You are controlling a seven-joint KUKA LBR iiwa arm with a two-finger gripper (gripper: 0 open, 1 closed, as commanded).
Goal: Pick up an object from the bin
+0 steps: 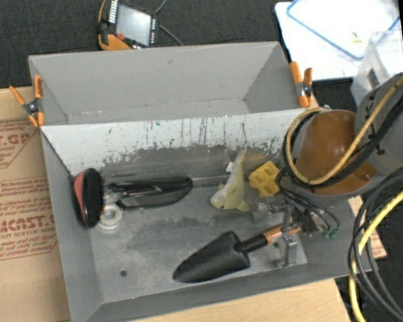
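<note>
The grey metal bin (154, 78) holds a few loose items, spread apart on its floor. At the far left, close to the left wall, a black and red oval item (88, 196) stands on edge; its kind cannot be determined. Just beside it, to the lower right, lies a small clear round cap (110, 219). From that point a long black handle-like item (150, 193) runs rightward along the foot of the back wall, lying flat. In the lower middle of the floor lies a black trowel-shaped scoop (209, 261), its broad blade pointing left and its thin black handle running up and to the right, ending at a copper-coloured collar (272, 235). Above the scoop and apart from it, right of centre, sits a pale yellowish crumpled piece (231, 191), with a small yellow block (264, 178) just beside it on the right. At the right the arm enters over the bin's right wall, carrying an orange-brown cover (329, 151) and looped black and yellow cables. The hand (288, 248) is low in the bin's lower right corner, at the handle end of the scoop, just right of the collar. Contact with the handle cannot be confirmed. Whether the hand is open or closed cannot be told.
</note>
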